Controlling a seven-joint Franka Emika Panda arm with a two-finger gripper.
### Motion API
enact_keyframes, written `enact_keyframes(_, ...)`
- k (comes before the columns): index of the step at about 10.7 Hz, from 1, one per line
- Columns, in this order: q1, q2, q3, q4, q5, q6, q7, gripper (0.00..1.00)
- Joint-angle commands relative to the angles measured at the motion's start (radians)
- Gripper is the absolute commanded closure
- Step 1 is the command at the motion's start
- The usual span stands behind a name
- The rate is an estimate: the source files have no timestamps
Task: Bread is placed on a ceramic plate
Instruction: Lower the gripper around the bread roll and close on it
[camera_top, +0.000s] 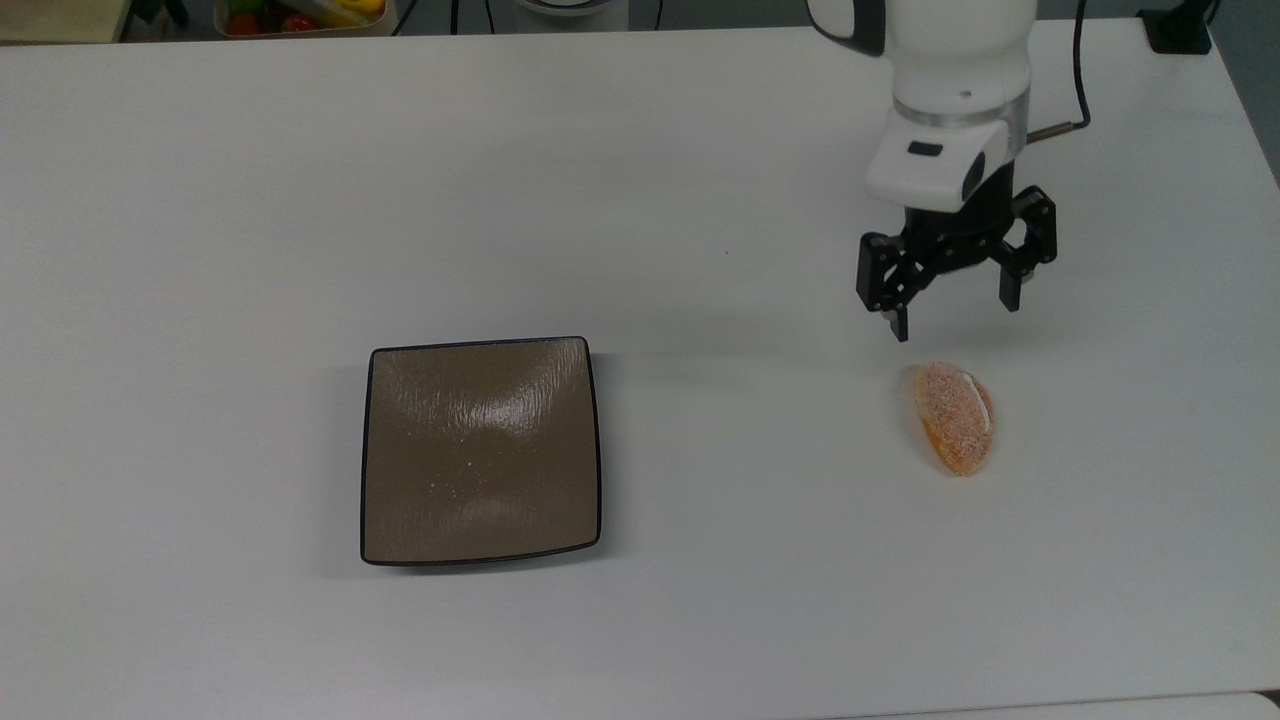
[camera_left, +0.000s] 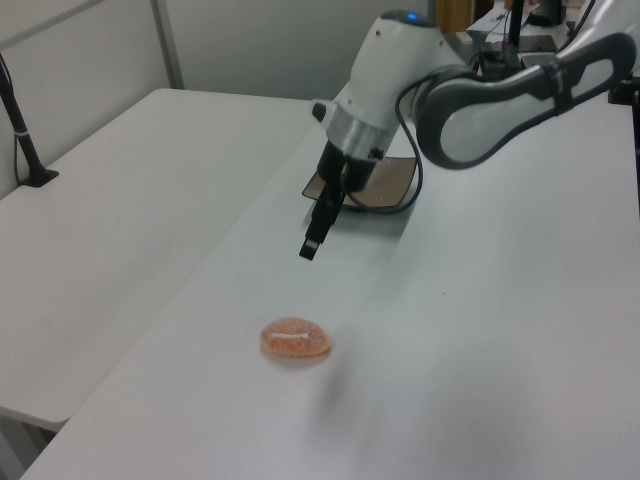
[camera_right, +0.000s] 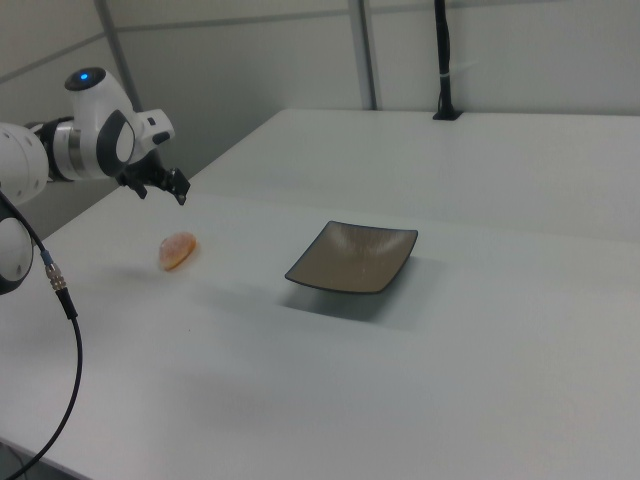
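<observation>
ceramic plate (camera_top: 480, 450): square, brown, bare, on the white table (camera_top: 200, 250), toward the top view's left. bread (camera_top: 954, 417): oval roll lying on the table, well apart from the plate, toward the top view's right; long axis near vertical in the top view, tilted slightly. gripper (camera_top: 952, 310): fingers spread, holding nothing, raised off the table; bread lies just below it in the top view, fingers apart roughly across the roll's width.

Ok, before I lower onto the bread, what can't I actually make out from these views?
- Ceramic plate: left view, its near-left part hidden behind the arm.
- Bread: right view, too small to show its stripe.
- Claw height above the bread: well above, exact distance unclear.
</observation>
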Motion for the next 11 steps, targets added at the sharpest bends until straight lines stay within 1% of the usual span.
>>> enact_keyframes(1, 0.032, 0.085, -0.009, 0.034, -0.028, 0.072, 0.027, 0.00)
enact_keyframes(4, 0.054, 0.150, -0.014, 0.045, -0.075, 0.137, 0.070, 0.00)
enact_keyframes(6, 0.064, 0.208, -0.014, 0.088, -0.086, 0.144, 0.093, 0.00)
enact_keyframes(8, 0.074, 0.244, -0.014, 0.115, -0.105, 0.144, 0.095, 0.00)
enact_keyframes(10, 0.080, 0.265, -0.014, 0.122, -0.120, 0.152, 0.096, 0.00)
enact_keyframes(11, 0.080, 0.274, -0.014, 0.120, -0.126, 0.188, 0.096, 0.00)
